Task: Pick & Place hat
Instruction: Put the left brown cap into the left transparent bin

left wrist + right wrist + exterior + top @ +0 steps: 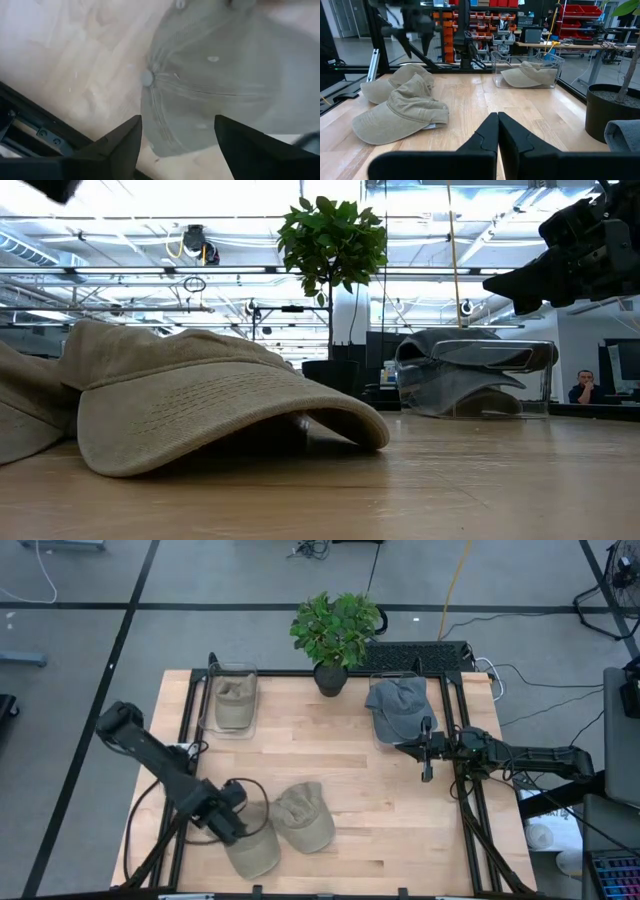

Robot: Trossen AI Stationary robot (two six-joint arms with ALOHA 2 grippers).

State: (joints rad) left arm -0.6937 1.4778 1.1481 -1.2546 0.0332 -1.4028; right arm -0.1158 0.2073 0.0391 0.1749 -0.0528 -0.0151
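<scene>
- The landmark here is the potted green leafy plant (334,632) in a dark pot, sitting at the far edge of the light wooden surface (330,745).
- Two khaki fabric caps lie at the near edge, well apart from the plant. One khaki cap (304,816) sits pretty much straight across the surface from it, and the second khaki cap (255,849) touches it on the left.
- The left claw (232,825) hangs right over that second cap, fingers (120,145) spread wide, not pinching anything.
- The clear plastic bin (229,696) left of the plant has another khaki cap inside.
- The grey-blue denim cap (397,706) rests just right of the plant on a second clear bin.
- The right claw (427,776) waits near the denim cap, on the side away from the plant, fingers pressed together and holding nothing.
</scene>
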